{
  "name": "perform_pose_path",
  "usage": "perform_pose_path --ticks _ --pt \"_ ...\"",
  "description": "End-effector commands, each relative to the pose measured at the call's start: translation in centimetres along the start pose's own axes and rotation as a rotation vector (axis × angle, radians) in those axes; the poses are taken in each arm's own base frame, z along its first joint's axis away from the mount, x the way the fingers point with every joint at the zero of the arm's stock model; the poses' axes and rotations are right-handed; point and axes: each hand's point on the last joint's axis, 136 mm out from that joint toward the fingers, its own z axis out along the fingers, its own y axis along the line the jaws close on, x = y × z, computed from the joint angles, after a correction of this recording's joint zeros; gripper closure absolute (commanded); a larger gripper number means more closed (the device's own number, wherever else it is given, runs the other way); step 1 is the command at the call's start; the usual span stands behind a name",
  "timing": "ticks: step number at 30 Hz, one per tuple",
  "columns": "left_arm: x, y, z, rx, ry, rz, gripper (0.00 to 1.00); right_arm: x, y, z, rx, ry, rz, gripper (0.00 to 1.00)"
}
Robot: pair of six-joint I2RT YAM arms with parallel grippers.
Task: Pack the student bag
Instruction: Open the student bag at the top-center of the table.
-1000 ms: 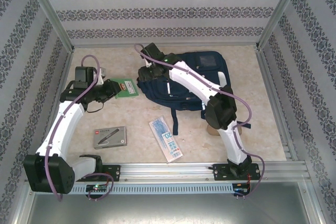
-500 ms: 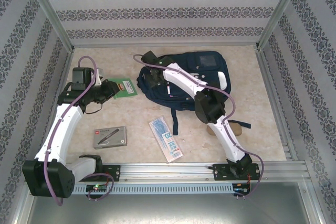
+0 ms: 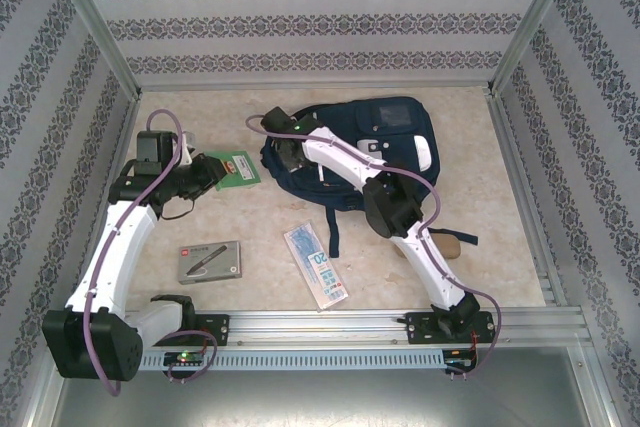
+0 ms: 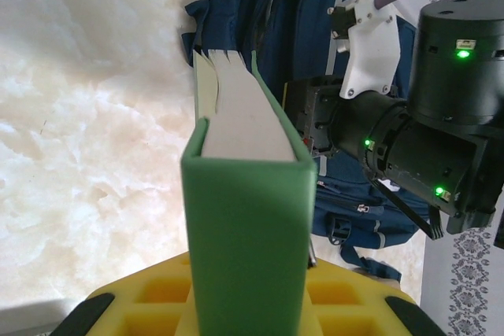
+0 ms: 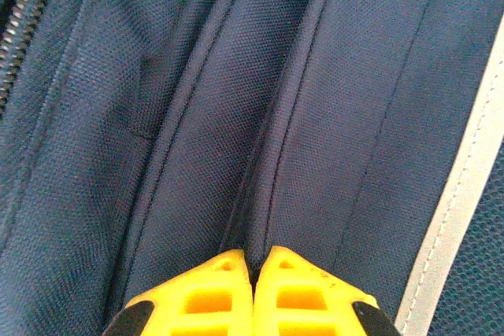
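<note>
The student bag [image 3: 385,137] is a navy-blue backpack lying flat at the back middle of the table. My right gripper [image 3: 290,150] presses on its left side. In the right wrist view its yellow fingertips [image 5: 228,269] are shut on a raised fold of the student bag's fabric [image 5: 260,155], beside a white stripe [image 5: 465,186]. My left gripper [image 3: 205,173] is to the left of the bag, shut on a green book [image 3: 233,167]. In the left wrist view the green book [image 4: 244,218] stands on edge between the yellow fingers [image 4: 346,304], spine toward the camera, with the bag [image 4: 315,13] beyond it.
A grey pencil box [image 3: 209,261] lies at front left and a blue-and-white packet [image 3: 316,265] at front middle. A tan object [image 3: 441,245] sits partly behind the right arm. Patterned walls enclose the table on three sides; a metal rail runs along the near edge.
My right gripper has closed, pinching a fold of the bag, and its arm has folded lower over the bag's left side. The left arm with the book has barely shifted.
</note>
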Motion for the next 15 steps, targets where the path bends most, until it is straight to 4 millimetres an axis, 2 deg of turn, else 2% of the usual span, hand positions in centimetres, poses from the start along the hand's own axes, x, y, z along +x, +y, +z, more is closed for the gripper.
perform_pose_path --ticks 1,8,15 --pt "-0.4 -0.6 -0.6 0.035 -0.036 -0.01 1.0 -1.8 -1.3 -4.8 -0.016 -0.072 0.023 1.0" --pt "-1.4 -0.9 0.0 0.074 -0.078 -0.03 1.0 -5.3 -2.1 -12.9 -0.11 -0.22 0.045 1.0" --pt "-3.8 -3.1 2.0 0.238 -0.113 -0.098 1.0 -7.1 -3.4 -19.3 -0.2 -0.342 0.037 1.0"
